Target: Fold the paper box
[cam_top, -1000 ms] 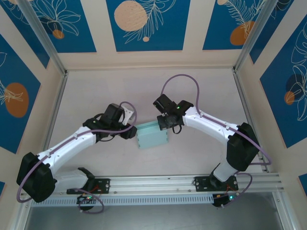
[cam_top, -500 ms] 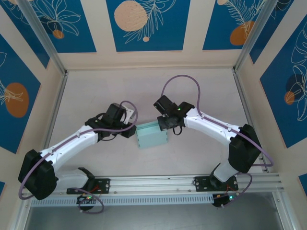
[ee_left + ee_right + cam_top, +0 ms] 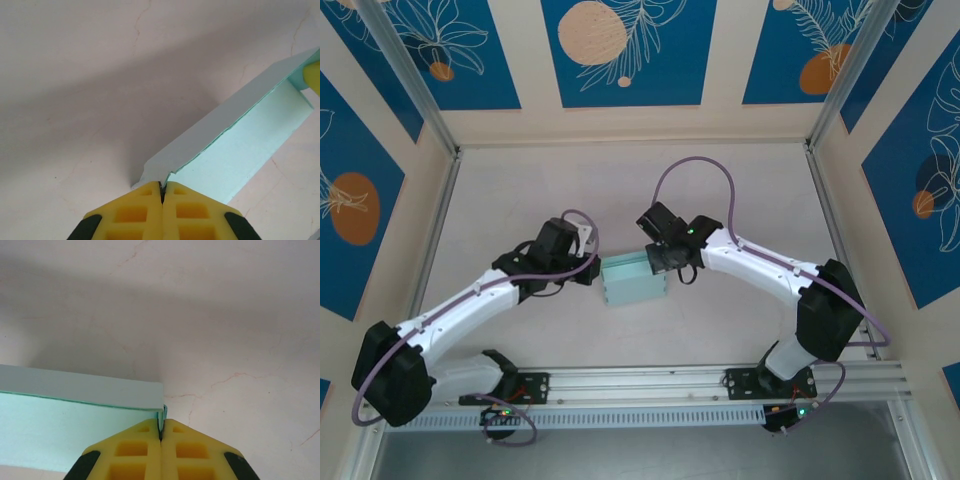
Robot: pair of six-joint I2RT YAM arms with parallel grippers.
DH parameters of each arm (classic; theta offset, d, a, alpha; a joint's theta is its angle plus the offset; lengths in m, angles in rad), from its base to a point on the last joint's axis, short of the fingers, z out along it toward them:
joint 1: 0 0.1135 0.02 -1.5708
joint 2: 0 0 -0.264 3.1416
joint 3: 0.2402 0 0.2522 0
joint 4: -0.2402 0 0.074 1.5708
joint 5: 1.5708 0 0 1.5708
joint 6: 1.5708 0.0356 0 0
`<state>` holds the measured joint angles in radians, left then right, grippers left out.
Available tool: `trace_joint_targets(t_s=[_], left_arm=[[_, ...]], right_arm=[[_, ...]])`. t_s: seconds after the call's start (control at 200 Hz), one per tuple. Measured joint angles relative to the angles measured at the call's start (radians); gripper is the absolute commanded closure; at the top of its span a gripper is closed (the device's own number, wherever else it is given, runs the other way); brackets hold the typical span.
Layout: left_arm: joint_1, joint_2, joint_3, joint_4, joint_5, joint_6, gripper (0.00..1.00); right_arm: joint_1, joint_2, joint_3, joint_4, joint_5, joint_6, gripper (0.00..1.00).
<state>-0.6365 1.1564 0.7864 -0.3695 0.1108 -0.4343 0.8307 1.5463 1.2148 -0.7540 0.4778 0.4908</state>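
From above, the paper box (image 3: 633,280) is hanging near the middle of the frame above the pale surface (image 3: 520,190), between the two arms. The left arm (image 3: 470,300) is reaching in from the lower left, and the left jaws are meeting the box's left edge. The right arm (image 3: 760,262) is coming in from the right, and the right jaws are sitting over the box's upper right corner, covering it. At this size the grips themselves are too small to read.

In the left wrist view, the yellow pads (image 3: 142,212) are pressing together at bottom centre, clenched on the nearest corner of the box (image 3: 240,150). How far the card is running in between them is hidden. The box is stretching toward the upper right, where the frame is cutting it off beside a sliver of another yellow pad (image 3: 313,77).

In the right wrist view, the pads (image 3: 185,450) are clamping a thin edge of the box (image 3: 75,430) at bottom centre. The left edge of the frame is cutting off the box's far end.
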Motion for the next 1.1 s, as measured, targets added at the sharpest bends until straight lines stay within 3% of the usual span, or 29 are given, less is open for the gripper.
trace_joint_targets(t_s=[0.545, 1.1], left_arm=[[0.000, -0.049, -0.097, 0.154, -0.021, -0.216, 1.00], [-0.008, -0.069, -0.134, 0.213, -0.058, -0.314, 1.00]], right_arm=[[0.042, 0.000, -0.001, 0.005, 0.077, 0.019, 1.00], [0.058, 0.002, -0.002, 0.007, 0.096, 0.033, 1.00]])
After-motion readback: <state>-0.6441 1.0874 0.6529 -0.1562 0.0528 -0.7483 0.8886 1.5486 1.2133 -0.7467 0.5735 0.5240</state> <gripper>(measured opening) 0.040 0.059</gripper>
